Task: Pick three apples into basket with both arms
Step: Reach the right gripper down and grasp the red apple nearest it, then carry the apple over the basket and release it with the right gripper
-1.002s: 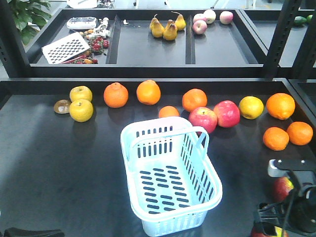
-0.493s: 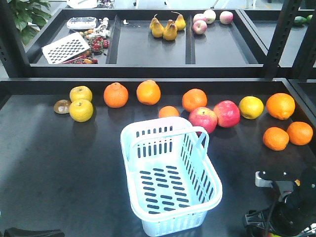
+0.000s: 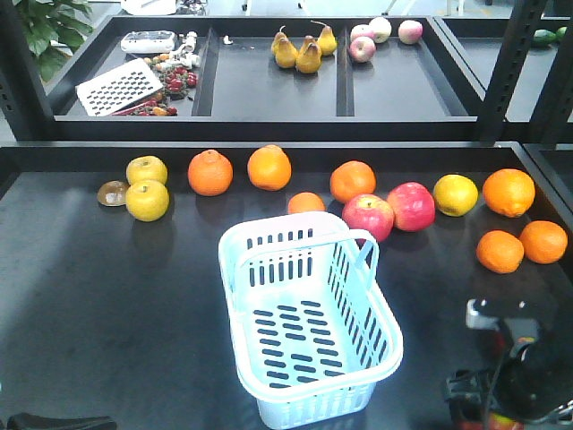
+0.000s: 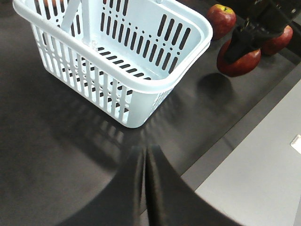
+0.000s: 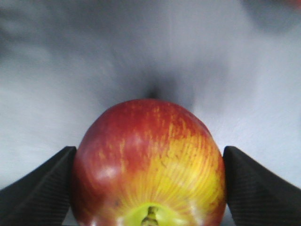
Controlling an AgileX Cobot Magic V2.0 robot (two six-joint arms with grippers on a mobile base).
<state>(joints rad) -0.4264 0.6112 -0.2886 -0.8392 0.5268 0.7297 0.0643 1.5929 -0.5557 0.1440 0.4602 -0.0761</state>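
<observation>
right gripper [image 5: 149, 188] is clamping a red-yellow apple [image 5: 148, 150] from both sides, stem end pointing back at the wrist. left gripper [image 4: 145, 188] is sitting closed, empty; basket [image 4: 155, 88] ahead, long axis slanting away leftward.

No writing, label, brand, number or sign can be read in any view; none is made out on the basket [image 3: 313, 405], the apple [image 5: 148, 165] or the shelf trays [image 3: 269, 94]

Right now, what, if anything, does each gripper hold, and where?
The right gripper pinches a round red-and-yellow apple by its opposite sides; the left gripper, shut, holds nothing.
</observation>
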